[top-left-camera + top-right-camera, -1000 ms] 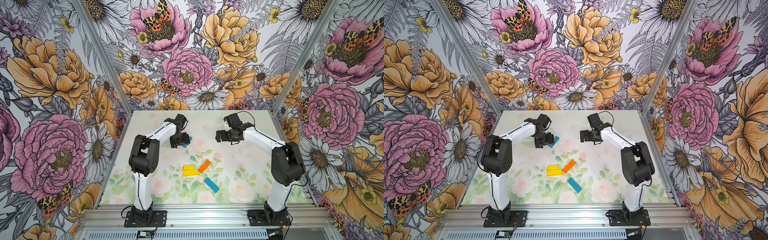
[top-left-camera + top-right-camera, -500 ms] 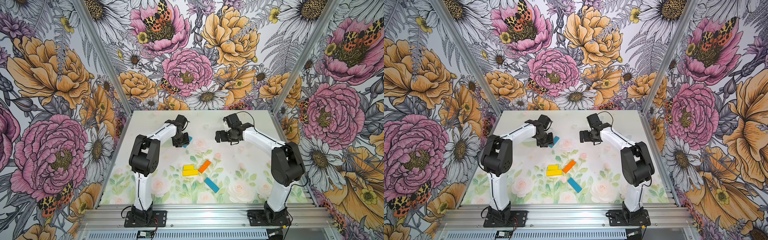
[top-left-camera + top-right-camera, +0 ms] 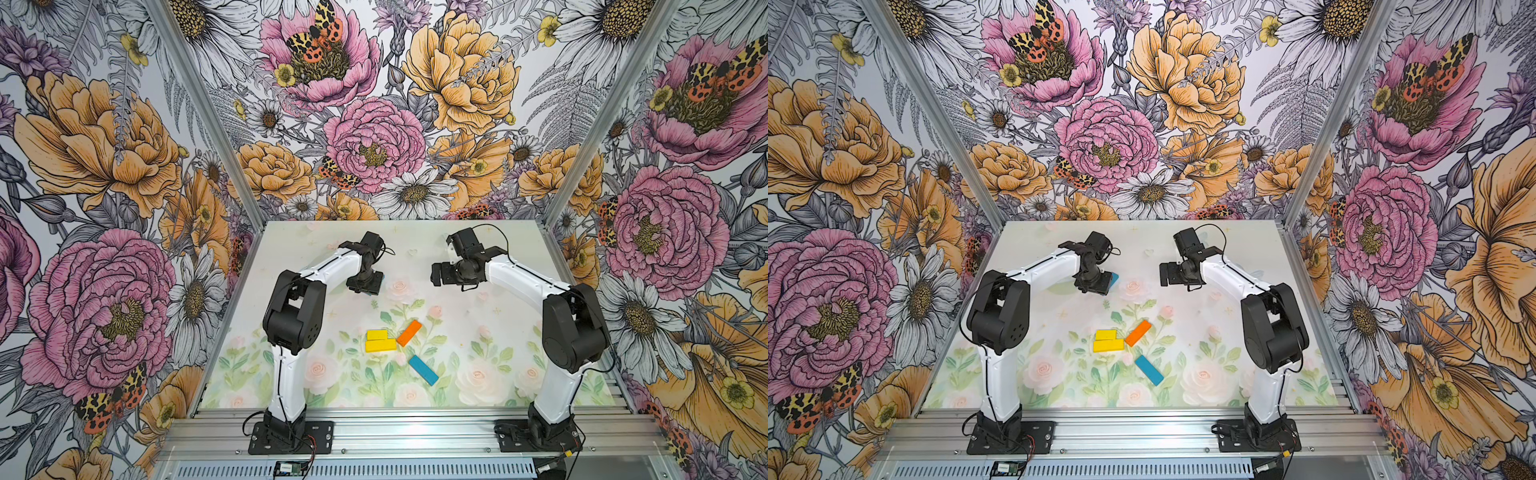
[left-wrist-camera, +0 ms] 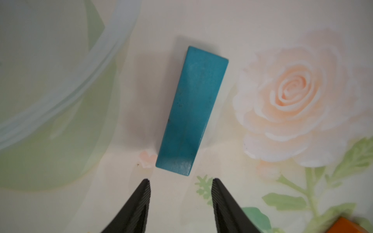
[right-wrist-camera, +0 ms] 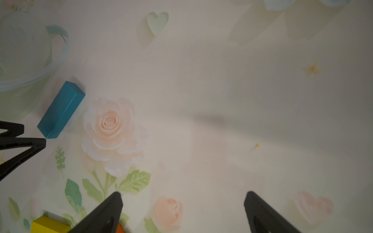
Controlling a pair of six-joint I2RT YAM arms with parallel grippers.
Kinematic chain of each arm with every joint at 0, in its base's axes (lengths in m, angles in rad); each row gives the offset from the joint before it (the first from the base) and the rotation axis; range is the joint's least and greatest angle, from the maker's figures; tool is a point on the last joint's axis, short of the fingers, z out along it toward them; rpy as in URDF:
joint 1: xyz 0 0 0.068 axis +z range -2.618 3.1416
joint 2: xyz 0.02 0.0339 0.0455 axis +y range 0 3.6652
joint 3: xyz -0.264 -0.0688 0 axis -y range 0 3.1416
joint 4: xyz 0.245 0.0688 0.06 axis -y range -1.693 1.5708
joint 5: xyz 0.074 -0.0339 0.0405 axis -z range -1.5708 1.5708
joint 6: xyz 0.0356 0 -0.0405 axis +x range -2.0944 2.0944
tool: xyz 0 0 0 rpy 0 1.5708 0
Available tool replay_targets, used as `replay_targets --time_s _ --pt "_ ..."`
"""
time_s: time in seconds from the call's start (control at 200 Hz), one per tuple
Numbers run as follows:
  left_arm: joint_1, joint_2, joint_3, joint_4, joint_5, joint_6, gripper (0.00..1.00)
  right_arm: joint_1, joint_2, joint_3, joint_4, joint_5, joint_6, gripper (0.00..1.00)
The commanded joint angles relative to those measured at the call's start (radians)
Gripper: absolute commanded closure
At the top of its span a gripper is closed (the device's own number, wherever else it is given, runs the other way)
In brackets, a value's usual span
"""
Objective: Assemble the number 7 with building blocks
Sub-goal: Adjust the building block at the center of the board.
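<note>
Five small flat building blocks lie on the flower-printed table mat (image 3: 498, 332), and neither arm has hold of any of them. Four sit in a loose cluster at the lower middle of both top views. A short yellow bar (image 3: 376, 334) lies lengthwise against a long yellow bar (image 3: 380, 345) just below it in the frame. An orange bar (image 3: 409, 333) slants up to the right from their right end, so close to the long one that I cannot tell whether they touch. A blue bar (image 3: 423, 370) lies on a diagonal a little to the lower right, apart from the other three.

The fifth, a second blue bar (image 3: 1113, 279), lies further up the frame, left of centre, and is mostly hidden under the left gripper (image 3: 1095, 287) in both top views. The left wrist view shows this bar (image 4: 192, 110) whole and flat on the mat. The left gripper (image 4: 180, 181) has its two black ribbed fingers (image 4: 145, 193) partly spread just short of the bar's near end, not touching it, with nothing between them.

The right gripper (image 3: 437, 275) hangs right of centre in the top views, about level with the left one and well apart from every block. In its own wrist view, the right gripper (image 5: 182, 194) has its jaws spread wide over bare mat, empty.
</note>
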Motion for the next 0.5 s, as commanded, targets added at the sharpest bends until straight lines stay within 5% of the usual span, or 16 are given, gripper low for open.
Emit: replay_targets --time_s 0.0,0.495 --pt "0.016 0.054 0.054 0.003 -0.012 0.090 0.47 0.007 -0.018 -0.013 0.010 0.011 0.007 0.02" --pt "0.046 0.164 0.133 0.001 0.084 0.190 0.48 0.006 -0.069 -0.071 0.002 0.038 0.019 0.02"
